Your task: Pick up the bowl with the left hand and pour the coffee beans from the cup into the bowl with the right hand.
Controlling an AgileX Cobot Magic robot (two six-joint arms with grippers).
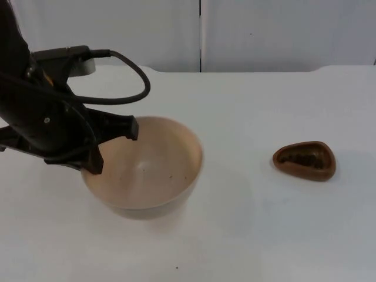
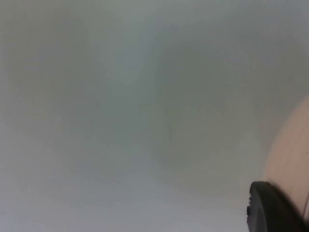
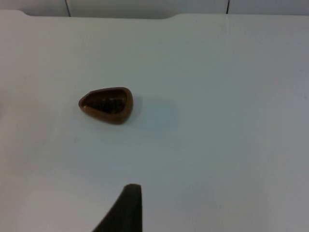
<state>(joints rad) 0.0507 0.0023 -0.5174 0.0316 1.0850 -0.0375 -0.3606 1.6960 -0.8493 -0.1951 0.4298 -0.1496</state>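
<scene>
Currently left end effector (image 1: 114,145) straddles the bowl (image 1: 147,170) rim, fingers closed, while cup (image 1: 304,160) sits untouched on table (image 1: 247,235).

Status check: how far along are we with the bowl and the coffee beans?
Early stage. In hand: the left pincer is at the near-left rim of the tan bowl, one finger outside and one over the rim; whether it is lifted I cannot tell. The bowl holds only a few specks. Left: the brown cup stands apart on the table, its coffee beans inside, unpoured. The right pincer's fingertip waits short of the cup.
</scene>
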